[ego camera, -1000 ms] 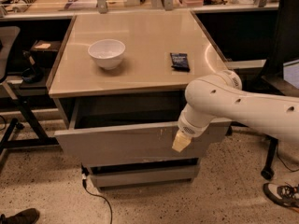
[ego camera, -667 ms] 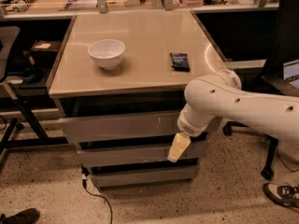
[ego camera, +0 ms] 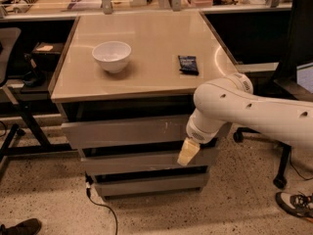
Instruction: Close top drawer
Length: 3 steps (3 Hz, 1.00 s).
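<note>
The top drawer is a wide grey metal front with small white scuffs right of centre, just under the beige tabletop. It sits pushed in, nearly in line with the two narrower fronts below, with a dark gap above it. My gripper hangs from the white arm at the drawer's right end. Its beige tip lies in front of the drawer's lower right corner and the middle drawer. I cannot tell whether it touches the front.
A white bowl and a dark packet lie on the tabletop. The bottom drawer is below. A cable runs on the floor. A chair base and a shoe are at right, a black desk frame at left.
The top drawer has slid in from clearly pulled out to nearly flush. My gripper has stayed in place at its right end.
</note>
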Each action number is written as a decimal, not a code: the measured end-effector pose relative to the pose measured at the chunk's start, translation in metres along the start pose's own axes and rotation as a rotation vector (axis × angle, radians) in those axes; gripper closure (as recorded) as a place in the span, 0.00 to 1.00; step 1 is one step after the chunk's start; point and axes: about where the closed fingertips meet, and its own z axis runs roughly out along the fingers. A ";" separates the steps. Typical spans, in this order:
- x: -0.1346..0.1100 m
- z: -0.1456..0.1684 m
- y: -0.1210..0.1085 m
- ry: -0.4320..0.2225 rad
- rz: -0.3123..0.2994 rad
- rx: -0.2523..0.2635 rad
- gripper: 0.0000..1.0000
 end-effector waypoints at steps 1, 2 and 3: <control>0.000 0.000 0.000 0.000 0.000 0.000 0.43; 0.000 0.000 0.000 0.000 0.000 0.000 0.66; -0.004 0.005 -0.004 0.013 -0.003 0.015 0.89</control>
